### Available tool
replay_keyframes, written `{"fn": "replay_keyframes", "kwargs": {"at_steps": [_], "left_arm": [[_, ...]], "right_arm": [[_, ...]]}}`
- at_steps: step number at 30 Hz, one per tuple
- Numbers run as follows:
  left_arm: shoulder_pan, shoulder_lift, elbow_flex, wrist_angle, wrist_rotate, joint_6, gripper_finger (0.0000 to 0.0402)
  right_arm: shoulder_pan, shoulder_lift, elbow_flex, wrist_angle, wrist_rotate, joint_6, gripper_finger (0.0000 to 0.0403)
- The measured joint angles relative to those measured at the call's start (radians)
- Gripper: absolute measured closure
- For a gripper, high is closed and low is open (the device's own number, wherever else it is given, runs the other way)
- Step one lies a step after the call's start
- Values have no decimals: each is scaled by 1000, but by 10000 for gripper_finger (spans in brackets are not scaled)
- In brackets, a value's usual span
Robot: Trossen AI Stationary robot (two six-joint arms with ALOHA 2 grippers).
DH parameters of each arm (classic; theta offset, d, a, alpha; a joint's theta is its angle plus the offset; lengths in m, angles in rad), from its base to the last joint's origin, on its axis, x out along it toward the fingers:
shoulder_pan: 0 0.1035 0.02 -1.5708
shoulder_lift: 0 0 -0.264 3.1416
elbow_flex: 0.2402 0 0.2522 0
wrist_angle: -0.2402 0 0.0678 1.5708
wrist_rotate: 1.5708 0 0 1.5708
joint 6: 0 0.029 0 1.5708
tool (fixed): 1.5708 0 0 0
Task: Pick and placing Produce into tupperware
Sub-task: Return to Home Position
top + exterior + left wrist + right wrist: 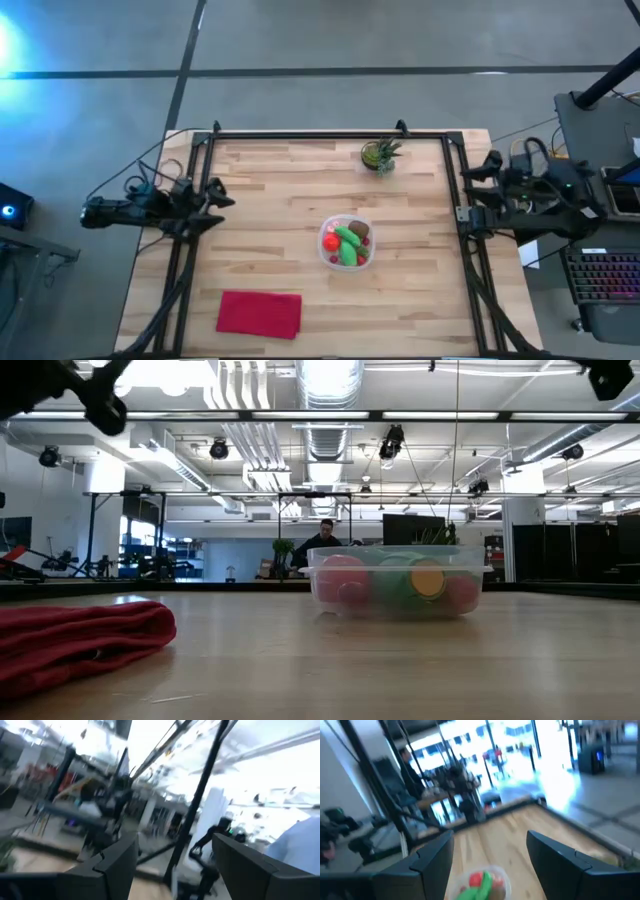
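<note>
Clear tupperware (324,252) with produce (348,245), well apart from wide left pincer (175,843), wide right pincer (490,840)

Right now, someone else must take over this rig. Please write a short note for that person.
Left tool: open, empty, at the left edge of the table.
Right tool: open, empty, at the right edge.
Produce: every piece in view lies in the tupperware, slightly right of the table's middle.
Done: no piece shows outside it.
Left: likely only the return to home.
</note>
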Motion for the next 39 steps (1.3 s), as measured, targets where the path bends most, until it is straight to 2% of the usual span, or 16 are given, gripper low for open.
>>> {"fn": "replay_keyframes", "kwargs": {"at_steps": [3,7,13,20,26,39], "left_arm": [[0,27,-18,-13,-7,0,162],[2,66,-28,31,-29,4,162],[3,26,-38,63,-29,165,162],[2,27,-44,92,-20,185,162],[3,55,-136,272,11,207,162],[4,57,-137,201,-3,200,162]], "right_arm": [[0,-80,-35,27,-23,-14,161],[0,-57,-68,36,-63,-14,161],[0,-42,-216,350,-207,-81,161],[1,-76,-371,528,-240,-61,161],[0,-63,-477,691,-280,-43,161],[0,-77,-578,718,-281,-31,161]]}}
